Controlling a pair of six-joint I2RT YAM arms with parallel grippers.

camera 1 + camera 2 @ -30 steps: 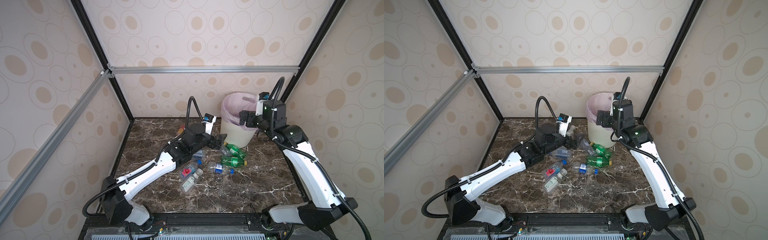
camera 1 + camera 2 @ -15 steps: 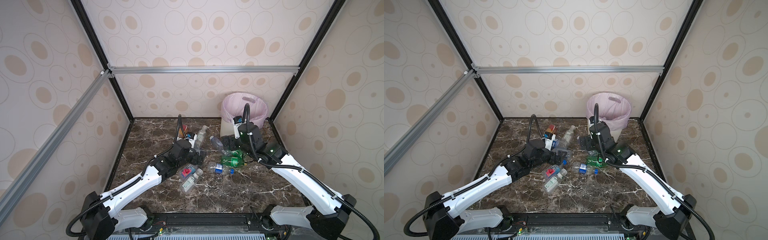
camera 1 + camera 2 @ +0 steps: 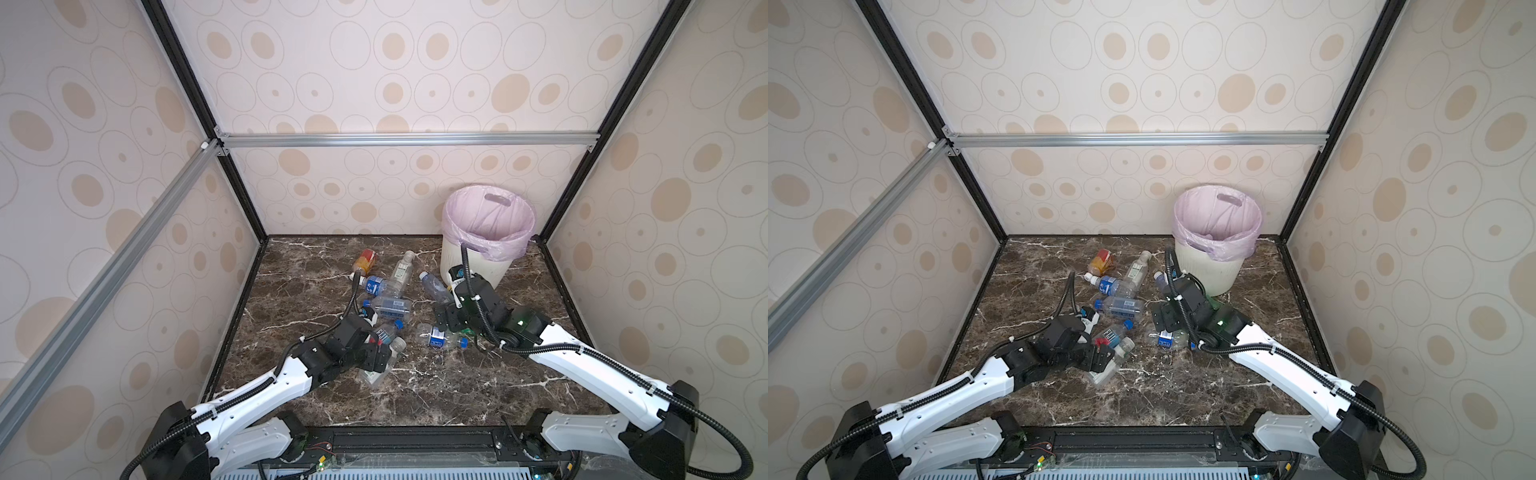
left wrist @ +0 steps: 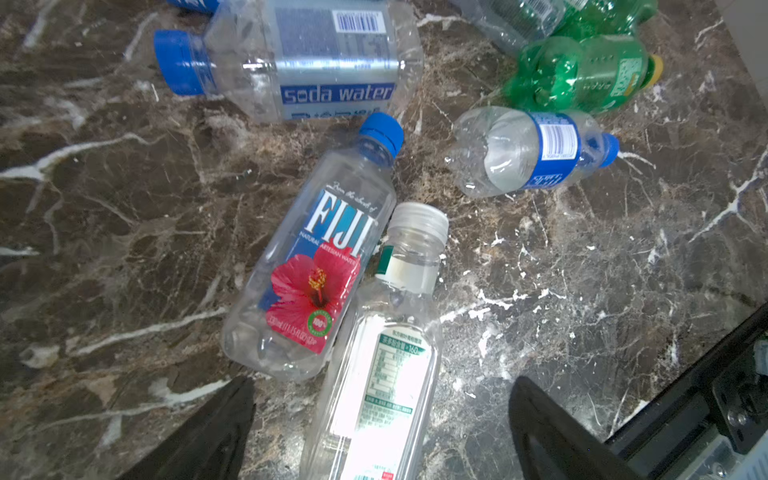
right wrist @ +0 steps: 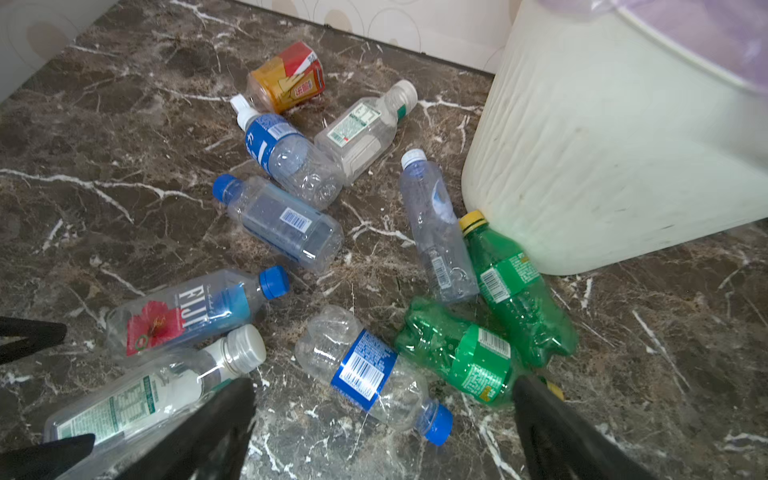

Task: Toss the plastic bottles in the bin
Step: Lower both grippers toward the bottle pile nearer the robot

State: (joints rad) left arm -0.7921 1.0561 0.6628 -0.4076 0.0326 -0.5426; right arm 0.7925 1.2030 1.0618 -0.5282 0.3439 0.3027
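1. About ten bottles [image 3: 392,307] lie on their sides in a loose cluster mid-table [image 3: 415,395], several touching. The bin [image 3: 473,257] stands upright in the back right corner with a pink bag folded over its rim. One green bottle [image 5: 515,286] has its yellow cap just beside the bin's foot.
2. Left gripper [image 4: 382,386]: fingers wide apart, holding nothing. It is low over the white-label bottle [image 4: 386,365], one finger on either side of the body, neither touching.
3. Right gripper [image 5: 382,384]: fingers wide apart, empty. It is above the crushed blue-label bottle [image 5: 361,370], which lies slantwise across the gap.
4. Step in hand, as I read it: each arm is lining up on one bottle to pick.
5. Left pick: the Fiji bottle [image 4: 316,266] rests against the white-label bottle's shoulder. Grip toward the base, away from that contact, so only one bottle comes up. Seat the fingers on the flat sides.
6. Right pick: turn the wrist until the fingers cross the bottle's length. Take it at the label band, which is probably stiffer than the dented end. The other green bottle [image 5: 457,353] lies close by, so keep that finger clear of it.
7. Thin, empty plastic will likely buckle or squirt out. Close gently and lift straight up before swinging.
8. The bin is on the right arm's side and the arms work close together, so stagger the carries. Release above the rim, over the middle of the mouth.
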